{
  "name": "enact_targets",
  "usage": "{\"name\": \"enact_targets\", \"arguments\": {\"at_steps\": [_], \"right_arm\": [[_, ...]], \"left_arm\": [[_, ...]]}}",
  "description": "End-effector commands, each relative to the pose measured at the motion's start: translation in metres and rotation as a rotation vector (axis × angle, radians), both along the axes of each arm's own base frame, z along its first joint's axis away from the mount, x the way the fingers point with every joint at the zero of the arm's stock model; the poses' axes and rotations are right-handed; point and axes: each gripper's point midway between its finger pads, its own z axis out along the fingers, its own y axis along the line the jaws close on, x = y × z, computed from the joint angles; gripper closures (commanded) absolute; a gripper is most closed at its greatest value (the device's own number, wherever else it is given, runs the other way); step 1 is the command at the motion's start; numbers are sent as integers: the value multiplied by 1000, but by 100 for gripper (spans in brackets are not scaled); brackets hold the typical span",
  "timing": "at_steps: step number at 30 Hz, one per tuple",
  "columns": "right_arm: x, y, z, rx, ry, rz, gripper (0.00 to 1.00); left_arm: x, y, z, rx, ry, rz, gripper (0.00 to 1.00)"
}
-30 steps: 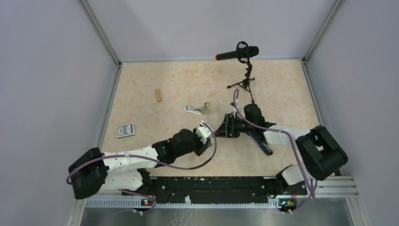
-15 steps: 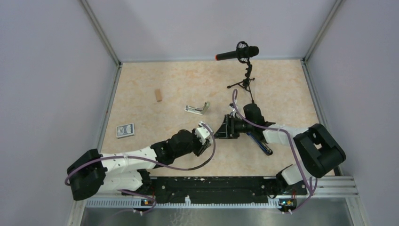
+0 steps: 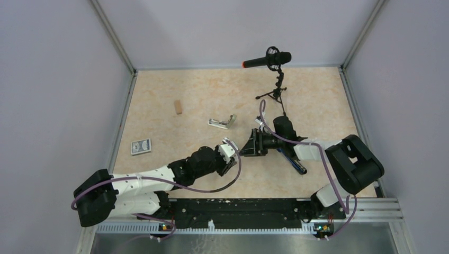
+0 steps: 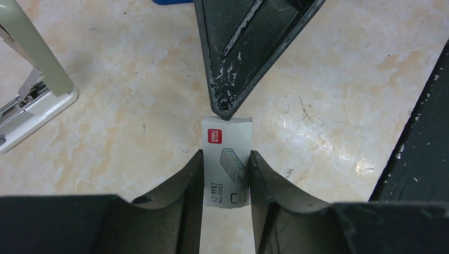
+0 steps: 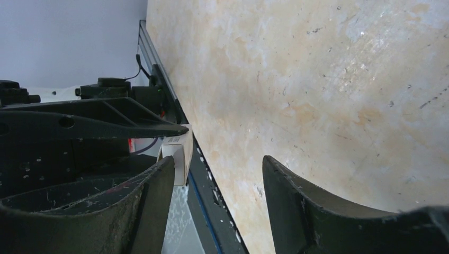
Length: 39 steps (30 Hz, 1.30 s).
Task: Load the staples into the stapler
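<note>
My left gripper (image 4: 226,154) is shut on the staples box (image 4: 227,168), a small white box with a red mark and a staple drawing, held well above the table. My right gripper (image 5: 218,170) is open; one fingertip (image 4: 225,106) touches the box's far end, and the box (image 5: 178,152) sits against the tip of its left finger. In the top view the two grippers meet at mid-table, left (image 3: 231,152), right (image 3: 248,144). The pale grey-green stapler (image 3: 222,123) lies hinged open behind them, its silvery rail showing in the left wrist view (image 4: 33,103). No grey metallic block shows.
A blue bar with a black end (image 3: 293,161) lies under the right forearm. A blue-patterned card pack (image 3: 141,146) lies at the left, a brown wooden block (image 3: 179,107) behind it. A microphone on a small tripod (image 3: 274,79) stands at the back.
My right gripper has moved a little left, bringing its fingertip up to the box's end. My left gripper still holds the box in nearly the same place.
</note>
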Motion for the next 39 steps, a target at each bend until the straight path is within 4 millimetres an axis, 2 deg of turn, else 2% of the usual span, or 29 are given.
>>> {"name": "enact_targets", "arguments": {"at_steps": [1,5,13,18,23,31,39], "right_arm": [[3,7,12,60,-41,44,39],[0,9,11,59,-37,64,39],[-6,7,-5,26,-5,88,41],[-11,12,-3,42,-4,130,46],[-15,16,-3,54,-3,155,46],[-21,22,-3,74,3,194,49],[-29,29,0,87,3,224,53]], "left_arm": [[1,-12,28,-95,-64,-34,61],[2,-14,30,-96,-73,-39,61],[7,-15,37,-110,-104,-27,61],[9,-15,38,-118,-118,-19,62],[9,-13,44,-186,-141,-3,64],[6,-12,46,-205,-149,-18,64],[2,-18,45,-235,-140,-44,63]]}}
